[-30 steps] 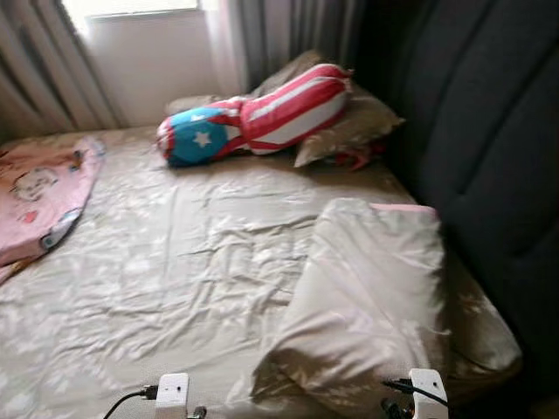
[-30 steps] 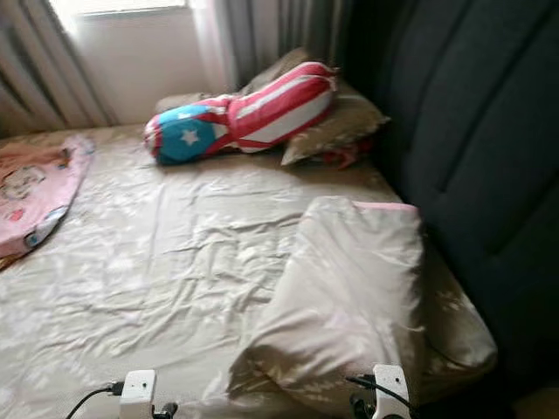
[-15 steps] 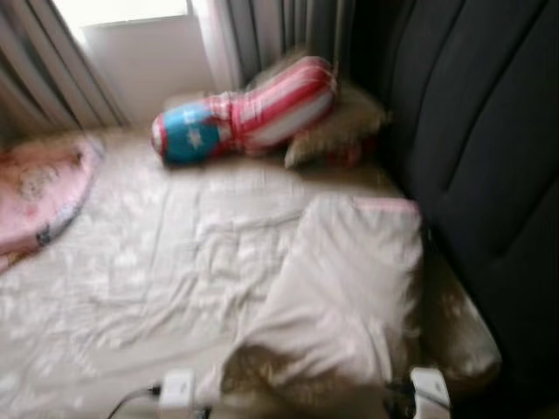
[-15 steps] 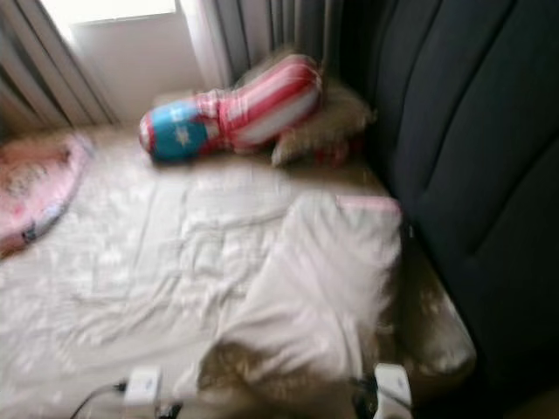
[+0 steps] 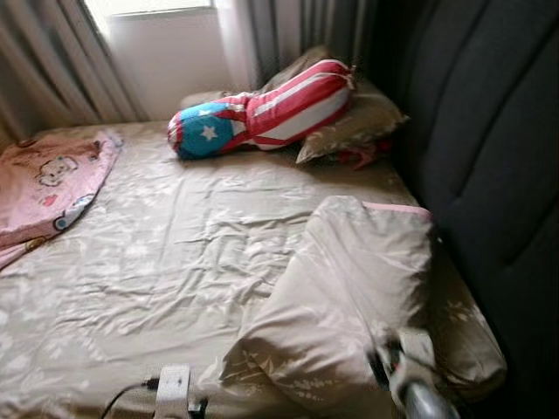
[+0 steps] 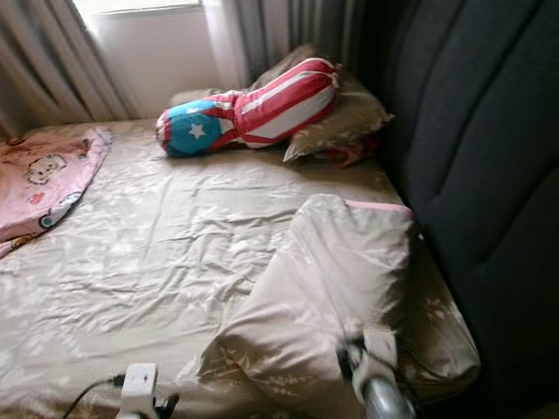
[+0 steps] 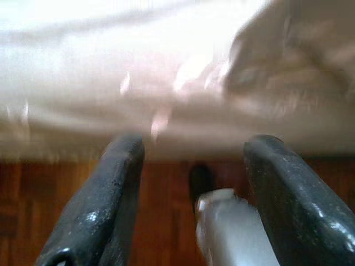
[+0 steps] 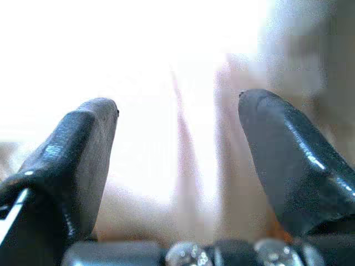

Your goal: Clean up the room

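Beside the headboard [image 5: 489, 148], the pillow [image 5: 349, 305] lies lengthwise along it; both grippers [image 7: 191, 166] [image 8: 177, 144] gape, empty.

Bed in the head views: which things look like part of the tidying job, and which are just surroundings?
Job:
- beige pillow lying askew near the bed's edge
- right gripper, open, pointed at it
- pink blanket, bunched at the left
- striped bolster

Surroundings:
- dark headboard
- curtains
- far pillow

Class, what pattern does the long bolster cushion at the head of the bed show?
The bolster cushion has red-and-white stripes and a blue end with a white star, clearest in the left eye view.
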`<state>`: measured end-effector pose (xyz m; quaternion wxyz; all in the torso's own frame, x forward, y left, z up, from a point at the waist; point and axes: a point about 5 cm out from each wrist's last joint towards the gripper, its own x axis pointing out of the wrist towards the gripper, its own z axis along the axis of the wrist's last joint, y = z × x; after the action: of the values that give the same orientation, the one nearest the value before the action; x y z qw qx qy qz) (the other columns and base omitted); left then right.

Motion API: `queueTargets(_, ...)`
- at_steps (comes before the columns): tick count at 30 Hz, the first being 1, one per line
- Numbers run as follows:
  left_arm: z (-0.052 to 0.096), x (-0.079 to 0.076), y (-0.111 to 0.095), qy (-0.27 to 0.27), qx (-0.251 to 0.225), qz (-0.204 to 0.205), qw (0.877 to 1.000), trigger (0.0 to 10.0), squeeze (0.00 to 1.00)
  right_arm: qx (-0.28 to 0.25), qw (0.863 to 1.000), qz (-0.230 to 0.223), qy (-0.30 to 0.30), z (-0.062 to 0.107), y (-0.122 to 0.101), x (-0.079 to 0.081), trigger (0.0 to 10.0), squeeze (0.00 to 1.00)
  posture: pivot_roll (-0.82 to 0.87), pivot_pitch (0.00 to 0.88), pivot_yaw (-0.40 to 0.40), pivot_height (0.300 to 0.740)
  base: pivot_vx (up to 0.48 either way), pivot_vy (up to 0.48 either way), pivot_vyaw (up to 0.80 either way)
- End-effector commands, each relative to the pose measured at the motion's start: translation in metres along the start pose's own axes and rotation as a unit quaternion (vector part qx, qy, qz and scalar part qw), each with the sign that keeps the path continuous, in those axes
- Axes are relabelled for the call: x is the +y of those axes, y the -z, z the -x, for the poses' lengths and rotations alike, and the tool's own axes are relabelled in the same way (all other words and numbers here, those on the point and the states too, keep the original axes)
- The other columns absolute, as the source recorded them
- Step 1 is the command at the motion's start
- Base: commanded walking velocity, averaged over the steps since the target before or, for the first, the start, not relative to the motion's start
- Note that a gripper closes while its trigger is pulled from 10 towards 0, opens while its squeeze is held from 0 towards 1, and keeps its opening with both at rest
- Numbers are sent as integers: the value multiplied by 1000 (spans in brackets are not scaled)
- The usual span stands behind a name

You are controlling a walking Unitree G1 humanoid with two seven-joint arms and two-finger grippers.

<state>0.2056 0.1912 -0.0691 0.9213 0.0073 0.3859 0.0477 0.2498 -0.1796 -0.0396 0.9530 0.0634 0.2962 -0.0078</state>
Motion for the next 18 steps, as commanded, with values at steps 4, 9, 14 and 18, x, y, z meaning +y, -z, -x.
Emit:
queueTargets(4,0,-2,-3,4,-9,2,1000,10000,0,-66,998,6,-8,-3,-21,6,10000,0,-122,0,23,740,0,0,0)
queueTargets(9,-2,-10,-11,9,-33,12,999,10000,0,-82,997,13,-4,-3,-27,0,10000,0,-145,0,2,740,0,0,0)
queueTargets(14,-4,-15,-24,9,-59,18,998,10000,0,-95,995,11,-7,-3,-33,-1,10000,0,-144,0,-19,740,0,0,0)
queueTargets(18,-4,-16,-26,9,-62,20,998,10000,0,-82,997,11,-7,-3,-27,0,10000,0,-153,0,-13,740,0,0,0)
